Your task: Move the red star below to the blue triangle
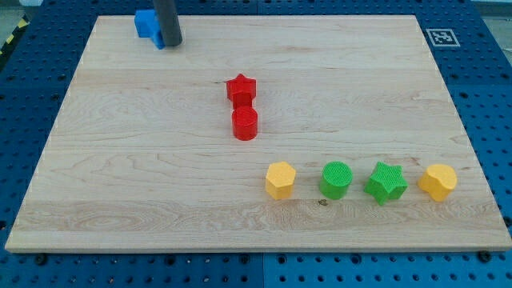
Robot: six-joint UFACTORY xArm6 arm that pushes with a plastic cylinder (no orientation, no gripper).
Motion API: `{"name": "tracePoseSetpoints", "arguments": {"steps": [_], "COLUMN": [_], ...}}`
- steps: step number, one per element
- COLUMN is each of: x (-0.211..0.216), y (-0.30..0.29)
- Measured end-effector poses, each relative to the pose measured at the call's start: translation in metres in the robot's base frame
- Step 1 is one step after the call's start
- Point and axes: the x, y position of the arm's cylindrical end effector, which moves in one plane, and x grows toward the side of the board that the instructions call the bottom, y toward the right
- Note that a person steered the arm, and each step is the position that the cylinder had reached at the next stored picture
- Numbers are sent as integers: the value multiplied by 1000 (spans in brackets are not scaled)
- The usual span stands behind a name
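1. Our rod carries no jaws, so we report no jaw state; my tip (171, 44) rests at the view's top left, touching the right side of the blue block (146, 25), whose shape we cannot make out.
2. The red star (241, 88) sits near the board's (120, 160) middle, well apart from my tip.
3. A red cylinder (245, 124) touches the star just below it.
4. Along the lower right we see a row: yellow block (280, 180), green cylinder (336, 179), green star (386, 183), second yellow block (438, 182).
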Motion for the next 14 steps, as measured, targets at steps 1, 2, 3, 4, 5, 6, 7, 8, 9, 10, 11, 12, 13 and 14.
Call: {"name": "tracePoseSetpoints", "arguments": {"steps": [1, 2, 3, 4, 5, 6, 7, 8, 9, 10, 11, 12, 13, 14], "x": [1, 17, 83, 160, 171, 171, 162, 150, 134, 110, 82, 37, 48, 91], "y": [45, 133, 211, 217, 174, 168, 144, 110, 85, 81, 79, 90, 138, 166]}}
